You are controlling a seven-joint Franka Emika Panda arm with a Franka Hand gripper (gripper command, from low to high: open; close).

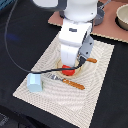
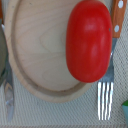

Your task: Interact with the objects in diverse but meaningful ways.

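Observation:
A red tomato (image 2: 89, 40) lies on the round beige plate (image 2: 40, 50), close to its rim, and fills much of the wrist view. In the exterior view a good part of the tomato (image 1: 68, 70) shows under the white arm. My gripper (image 1: 68, 66) hangs directly over it, low above the plate. Its fingers are hidden by the arm's body and do not show in the wrist view. A pale blue cup (image 1: 35, 82) stands on the placemat toward the exterior view's left, apart from the arm.
A wooden-handled fork (image 2: 105, 97) lies beside the plate, and a knife (image 2: 7, 97) lies on its other side. The striped placemat (image 1: 95, 87) covers a dark table. A brown board with a beige bowl (image 1: 122, 17) sits at the back right.

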